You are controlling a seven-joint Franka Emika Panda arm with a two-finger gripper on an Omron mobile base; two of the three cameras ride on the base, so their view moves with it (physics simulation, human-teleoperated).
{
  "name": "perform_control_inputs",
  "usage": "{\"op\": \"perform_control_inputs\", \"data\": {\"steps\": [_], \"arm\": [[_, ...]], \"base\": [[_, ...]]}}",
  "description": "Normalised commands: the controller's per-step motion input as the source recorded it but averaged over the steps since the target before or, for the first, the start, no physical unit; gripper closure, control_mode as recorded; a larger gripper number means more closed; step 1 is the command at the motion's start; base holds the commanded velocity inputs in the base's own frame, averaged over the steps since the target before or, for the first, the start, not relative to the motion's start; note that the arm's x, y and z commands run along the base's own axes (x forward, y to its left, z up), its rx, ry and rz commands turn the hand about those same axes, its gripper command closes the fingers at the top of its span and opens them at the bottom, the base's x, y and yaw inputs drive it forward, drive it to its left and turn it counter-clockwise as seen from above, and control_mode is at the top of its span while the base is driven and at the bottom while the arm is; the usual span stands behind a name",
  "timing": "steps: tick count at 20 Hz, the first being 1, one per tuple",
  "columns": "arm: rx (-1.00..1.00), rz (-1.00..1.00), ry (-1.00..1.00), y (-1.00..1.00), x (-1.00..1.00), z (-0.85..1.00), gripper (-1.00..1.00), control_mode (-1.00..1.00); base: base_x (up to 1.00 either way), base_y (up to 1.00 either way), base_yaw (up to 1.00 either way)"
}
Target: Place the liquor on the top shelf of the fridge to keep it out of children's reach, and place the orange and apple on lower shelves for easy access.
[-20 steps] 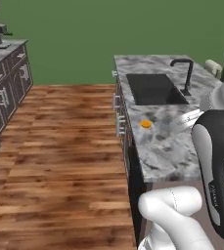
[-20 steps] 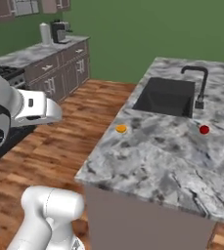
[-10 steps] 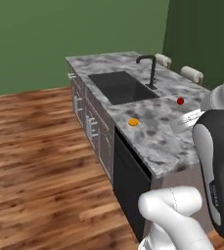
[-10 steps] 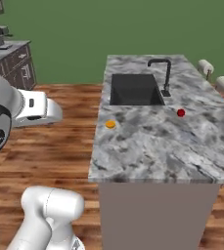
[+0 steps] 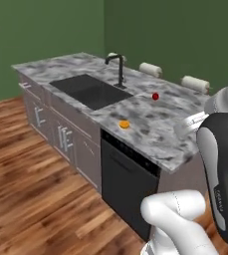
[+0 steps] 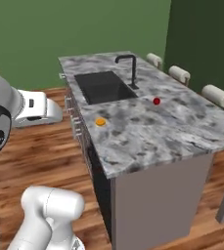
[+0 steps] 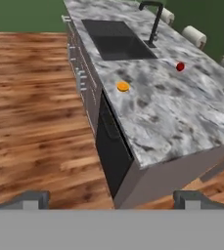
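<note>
The orange (image 5: 124, 124) (image 6: 100, 122) (image 7: 123, 87) lies on the grey marble island counter (image 5: 155, 134), near its front edge beside the sink. The apple (image 5: 156, 96) (image 6: 156, 101) (image 7: 180, 66), small and glossy red, rests farther back on the same counter, to the right of the faucet. My gripper (image 7: 112, 200) is open and holds nothing. It hangs in the air over the wooden floor, well short of the island and both fruits. The liquor and the fridge with its shelves are out of view.
A dark sink (image 6: 103, 86) with a black faucet (image 6: 131, 68) is set in the island. A black dishwasher front (image 5: 128, 184) and grey cabinet doors (image 5: 60, 137) face the wooden floor (image 5: 31, 199). White roll-shaped seat backs (image 6: 216, 95) line the island's far side.
The whole picture has shifted: the base has swung around, so the island now appears from another angle. The orange and apple stay where they were on the counter. The gripper remains open.
</note>
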Motion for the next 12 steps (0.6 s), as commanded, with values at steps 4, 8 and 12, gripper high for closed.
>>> {"op": "perform_control_inputs", "data": {"steps": [4, 8, 12], "arm": [[0.00, 0.00, 0.00, 0.00, 0.00, 0.00, -1.00, 1.00], [0.00, 0.00, 0.00, 0.00, 0.00, 0.00, -1.00, 1.00], [0.00, 0.00, 0.00, 0.00, 0.00, 0.00, -1.00, 1.00]], "base": [[0.30, 0.93, -0.56], [0.33, 0.98, -0.56], [0.33, 0.99, -0.55]]}}
